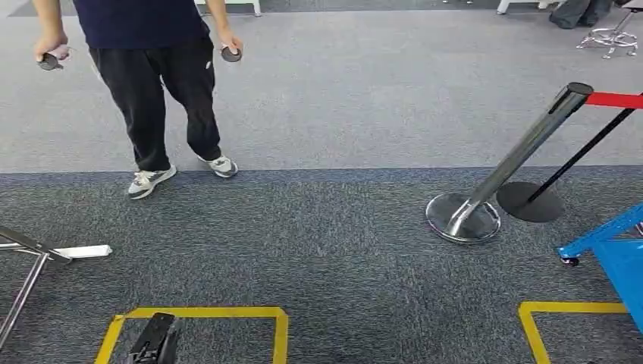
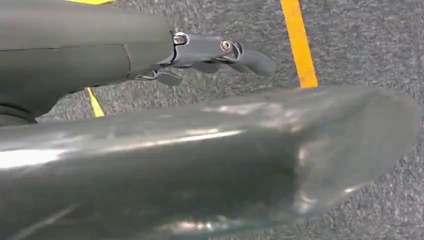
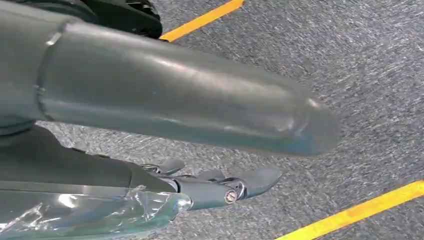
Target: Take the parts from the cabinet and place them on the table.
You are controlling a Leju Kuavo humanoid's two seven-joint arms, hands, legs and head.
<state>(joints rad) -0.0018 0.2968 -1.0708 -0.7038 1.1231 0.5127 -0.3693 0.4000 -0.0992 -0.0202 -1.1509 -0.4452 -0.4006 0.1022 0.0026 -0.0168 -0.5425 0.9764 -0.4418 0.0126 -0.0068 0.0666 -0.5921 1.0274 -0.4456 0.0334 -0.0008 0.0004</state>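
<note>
- Biggest thing we're looking at is the floor: a dark grey flecked carpet (image 1: 326, 258) fills the near half of the head view, and a lighter grey carpet band (image 1: 341, 106) runs across beyond it, with a straight seam between the two.
- A person in a navy top and black trousers (image 1: 155, 83) stands on the lighter band near the seam, grey-and-white trainers on, with a small dark controller (image 1: 231, 54) in each hand.
- Over on the right we've got a chrome barrier post with a round shiny base (image 1: 485, 193) holding a red belt (image 1: 616, 99), and just behind it a thin black post on a flat black disc (image 1: 557, 178).
- A bright blue metal frame on a caster (image 1: 610, 254) pokes in at the right edge.
- A silver metal stand leg (image 1: 30, 262) comes in at the left edge.
- Yellow tape rectangles (image 1: 201, 312) are stuck on the dark carpet close to us, another one off to the right.
- Our left hand (image 2: 220, 52) hangs over the carpet, fingers loosely apart, nothing in it.
- Our right hand (image 3: 220, 185) is the same deal: fingers spread, holding nothing, carpet and yellow tape behind it.
- We can't spot the cabinet, the parts or the table from here.
</note>
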